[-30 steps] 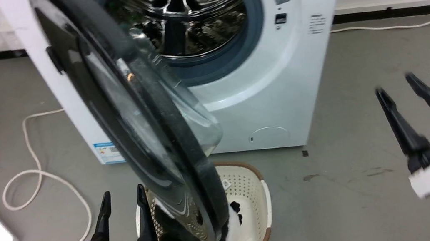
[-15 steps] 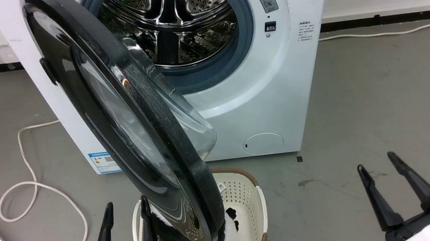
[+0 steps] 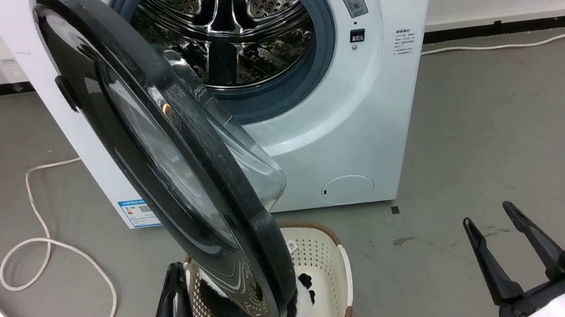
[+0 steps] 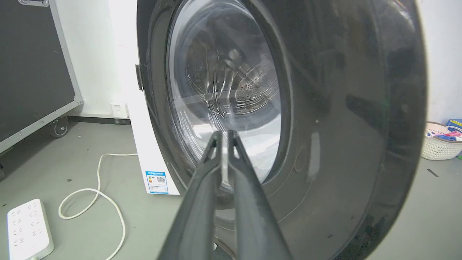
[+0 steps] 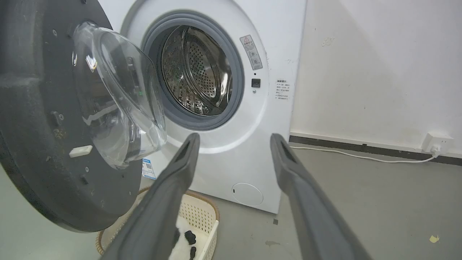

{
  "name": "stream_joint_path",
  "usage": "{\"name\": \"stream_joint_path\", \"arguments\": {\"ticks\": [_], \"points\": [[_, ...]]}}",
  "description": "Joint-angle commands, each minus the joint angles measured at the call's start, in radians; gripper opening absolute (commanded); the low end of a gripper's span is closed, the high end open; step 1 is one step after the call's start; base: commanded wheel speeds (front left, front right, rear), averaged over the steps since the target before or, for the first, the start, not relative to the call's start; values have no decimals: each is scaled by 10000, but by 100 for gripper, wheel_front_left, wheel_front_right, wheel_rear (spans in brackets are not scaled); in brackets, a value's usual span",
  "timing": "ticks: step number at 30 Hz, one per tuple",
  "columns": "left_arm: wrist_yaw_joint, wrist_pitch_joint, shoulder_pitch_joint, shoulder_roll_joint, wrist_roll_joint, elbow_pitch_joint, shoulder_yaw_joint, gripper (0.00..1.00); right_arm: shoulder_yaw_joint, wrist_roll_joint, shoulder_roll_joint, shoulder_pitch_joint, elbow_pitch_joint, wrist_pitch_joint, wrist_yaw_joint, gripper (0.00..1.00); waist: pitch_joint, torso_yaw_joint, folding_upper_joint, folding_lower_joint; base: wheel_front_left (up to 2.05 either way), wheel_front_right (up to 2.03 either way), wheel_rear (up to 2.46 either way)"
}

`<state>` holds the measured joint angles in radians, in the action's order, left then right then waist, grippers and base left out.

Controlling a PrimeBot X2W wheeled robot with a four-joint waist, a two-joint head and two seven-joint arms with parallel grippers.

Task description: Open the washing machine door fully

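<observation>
Black fingers of the left gripper [image 3: 175, 271] sit nearly together, empty, just left of the half-open washing machine door [image 3: 177, 156]; the right gripper [image 3: 487, 212], well right, stands wide apart.

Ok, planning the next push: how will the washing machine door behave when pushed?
The washing machine door likely swings stiffly on its hinge, not flexing. Its glossy black face looks slippery for the shut left hand. The bulging glass centre may be fragile.

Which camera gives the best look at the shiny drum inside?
Right wrist view: the drum shows almost whole. In the head view the washing machine door covers part of it; the left wrist view sees it warped through the door's glass.
</observation>
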<state>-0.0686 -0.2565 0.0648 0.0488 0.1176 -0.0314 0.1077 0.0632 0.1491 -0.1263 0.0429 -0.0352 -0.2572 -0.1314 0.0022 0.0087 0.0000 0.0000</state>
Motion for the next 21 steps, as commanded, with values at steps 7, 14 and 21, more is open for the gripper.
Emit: {"name": "stream_joint_path", "arguments": {"ticks": [7,14,21], "points": [[-276,-53,-406,14,-112,1667,-304,0,86,-30,-20,83,96,-45,7,100,39,28,0,0,0,0,0],[-664,-53,-1484,14,52,3848,-574,0,-51,-2,42,88,164,-45,7,100,25,10,0,0,0,0,0],[-268,-53,-2275,15,-438,4503,196,0,-56,20,99,92,200,-45,7,100,6,-98,0,0,0,0,0]]}}
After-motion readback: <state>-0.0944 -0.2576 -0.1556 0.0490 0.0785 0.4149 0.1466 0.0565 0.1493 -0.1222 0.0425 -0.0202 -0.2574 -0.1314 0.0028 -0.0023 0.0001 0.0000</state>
